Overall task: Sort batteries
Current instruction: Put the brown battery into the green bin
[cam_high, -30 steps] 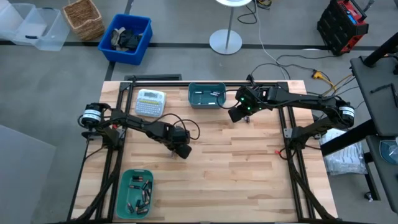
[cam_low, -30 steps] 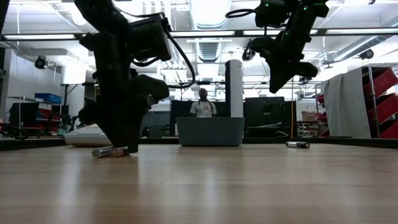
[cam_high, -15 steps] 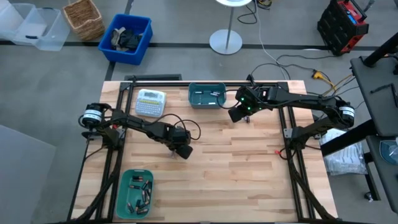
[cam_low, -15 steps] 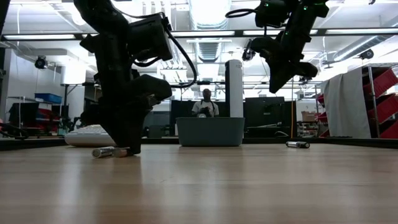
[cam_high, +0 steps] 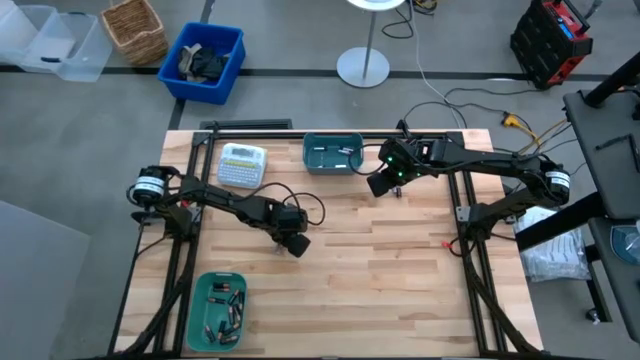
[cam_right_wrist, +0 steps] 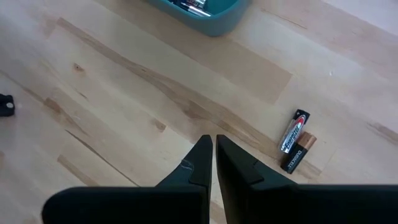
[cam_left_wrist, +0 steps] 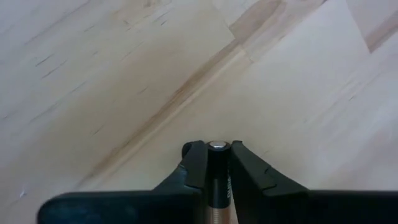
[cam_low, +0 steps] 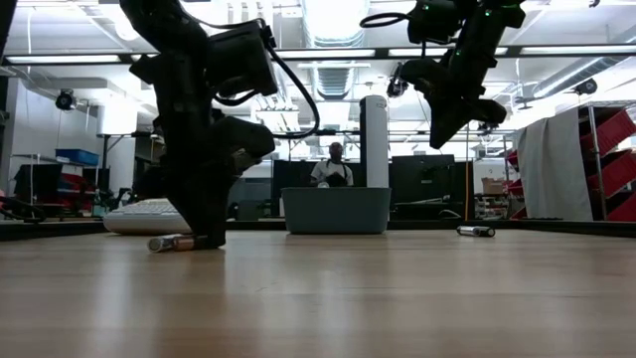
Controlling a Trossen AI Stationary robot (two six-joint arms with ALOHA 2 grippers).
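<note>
Held battery: a small dark cylinder (cam_left_wrist: 217,177) with a silvery end cap and a coppery band, lying flat on the wood near the lower middle of the left wrist picture; in the low view it shows as a grey-and-copper cylinder (cam_low: 171,242) at lower left, on the table surface.
Left gripper: left gripper (cam_left_wrist: 212,163) is clenched on that battery, one finger on each side, the cap poking just past the fingertips; in the high view it sits left of centre (cam_high: 293,243).
Loose batteries: two batteries (cam_right_wrist: 296,147) lie side by side and touching at the right of the right wrist picture, one silver and black, one black and copper; in the low view they show at right (cam_low: 476,231).
Right gripper: right gripper (cam_right_wrist: 214,149) hangs above the table, fingers pressed together with nothing between them; the loose pair lies apart from it, to its right in the wrist picture.
Far bin: teal bin (cam_high: 333,153) at upper centre of the high view, a few batteries inside.
Near bin: teal bin (cam_high: 217,311) at lower left, many batteries inside.
Label maker: white label maker (cam_high: 242,164) left of the far bin.
Table: wooden table (cam_high: 400,280).
Room: a person (cam_low: 335,167) stands behind the far bin in the low view.
</note>
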